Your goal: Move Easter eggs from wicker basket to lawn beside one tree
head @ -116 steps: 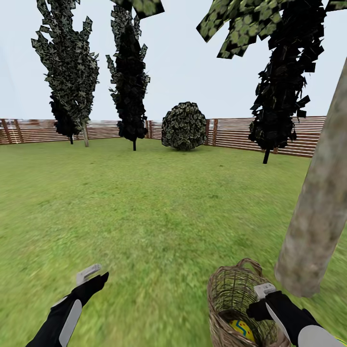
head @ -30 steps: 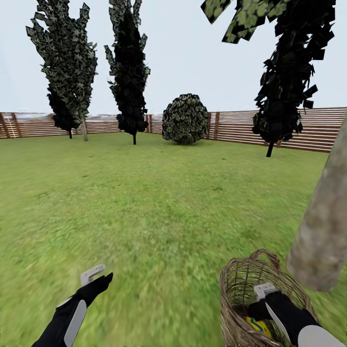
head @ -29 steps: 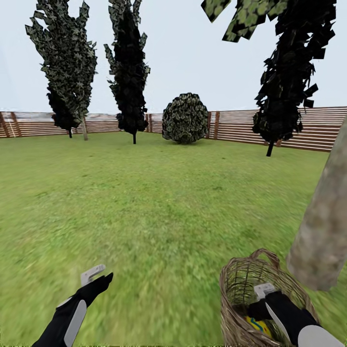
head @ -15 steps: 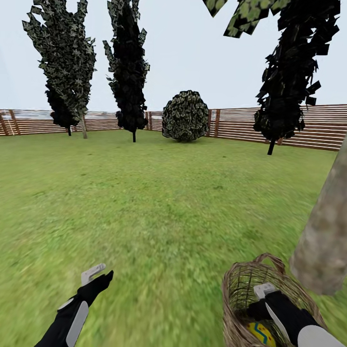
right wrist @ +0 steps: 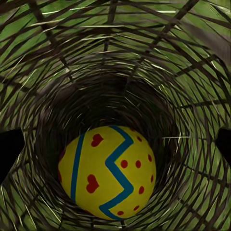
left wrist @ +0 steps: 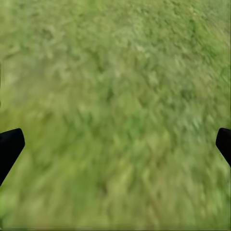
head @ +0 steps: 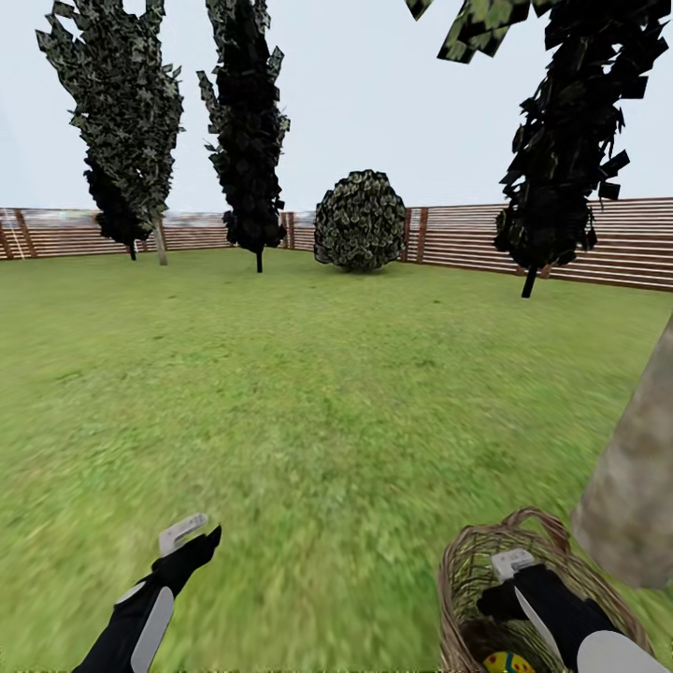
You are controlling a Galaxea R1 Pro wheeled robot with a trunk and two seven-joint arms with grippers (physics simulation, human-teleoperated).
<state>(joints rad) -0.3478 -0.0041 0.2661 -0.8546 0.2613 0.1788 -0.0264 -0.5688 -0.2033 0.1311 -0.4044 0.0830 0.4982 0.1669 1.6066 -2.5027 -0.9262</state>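
Right gripper hangs wide open over the Easter egg deep in the wicker basket at 5 o'clock, so it could snag the weave, while the left gripper idles open over the lawn.

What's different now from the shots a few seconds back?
Mostly the camera moved: the whole head view has shifted, so the basket and tree trunk sit lower and further right. The right gripper still hangs inside the basket above one egg, not gripping it. The left gripper stays open over the lawn.
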